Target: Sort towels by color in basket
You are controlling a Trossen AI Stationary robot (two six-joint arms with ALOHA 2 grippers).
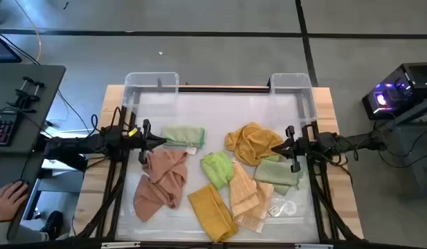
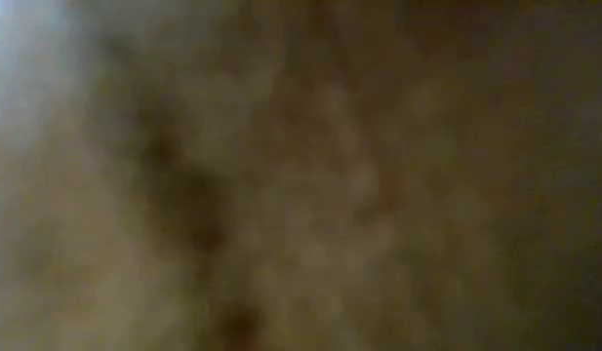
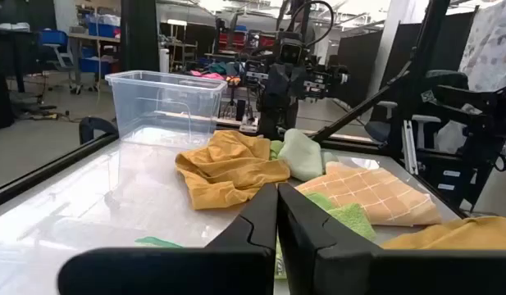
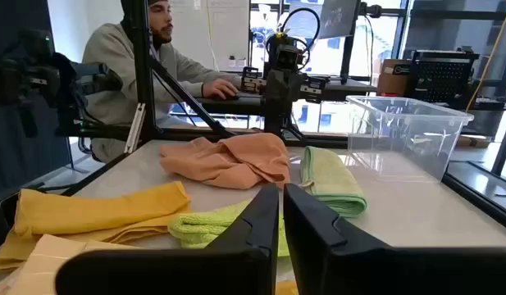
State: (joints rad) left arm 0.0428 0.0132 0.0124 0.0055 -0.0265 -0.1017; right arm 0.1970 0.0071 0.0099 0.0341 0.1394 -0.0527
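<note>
Seven towels lie on the white mat [image 1: 220,104]: a folded light green one [image 1: 183,135], a salmon pink one [image 1: 161,181], a bright green one [image 1: 216,168], a crumpled mustard one [image 1: 253,143], a folded mustard one [image 1: 212,211], a pale orange checked one [image 1: 246,195] and a sage green one [image 1: 279,173]. My left gripper [image 1: 160,140] [image 3: 277,205] is shut, its tips at the light green towel's left edge. My right gripper [image 1: 277,148] [image 4: 282,205] is shut, its tips at the crumpled mustard towel's right edge. Neither gripper touches a towel.
Two clear plastic bins [image 1: 151,86] [image 1: 293,88] stand at the table's far edge. A small clear plastic piece [image 1: 282,207] lies near the checked towel. Something blurred and brown covers the whole low view. A person [image 4: 146,65] sits beyond the left side, one hand [image 1: 9,197] on a desk.
</note>
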